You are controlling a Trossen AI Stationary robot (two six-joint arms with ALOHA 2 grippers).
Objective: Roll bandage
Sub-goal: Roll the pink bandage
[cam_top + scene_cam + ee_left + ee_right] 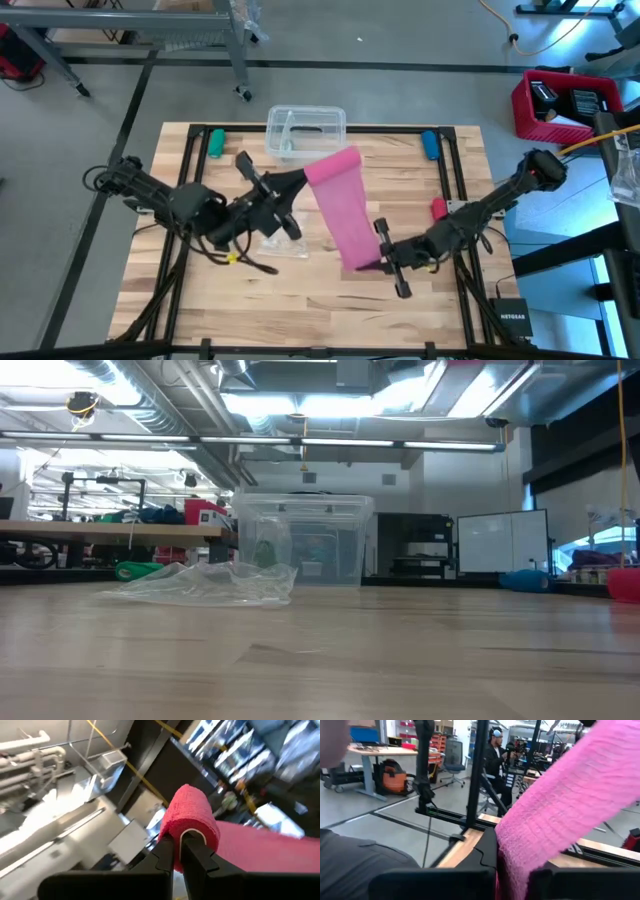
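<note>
The bandage [343,208] hangs stretched in the air above the middle of the table [300,300], a long pink strip running from a rolled end near the far side to a flat end near the front. The left gripper [300,180] holds the rolled end: in the left wrist view its two dark fingers [165,852] are pressed close together, pinching the inner turn of the roll [192,820], with the loose strip trailing away from it. The right gripper [385,262] grips the other end of the strip over the front right part of the table; in the right wrist view the pink fabric [560,805] drops down between its fingers, which are closed tight on it.

A clear plastic box [305,132] stands at the middle of the table's far edge. A crumpled clear wrapper [205,585] lies on the wood in front of it, towards the left. A green object [215,143] lies near the far left corner, a blue one [430,145] near the far right corner, and a small red object [438,208] sits near the right edge. In the right wrist view a person [496,752] sits in the room beyond the table.
</note>
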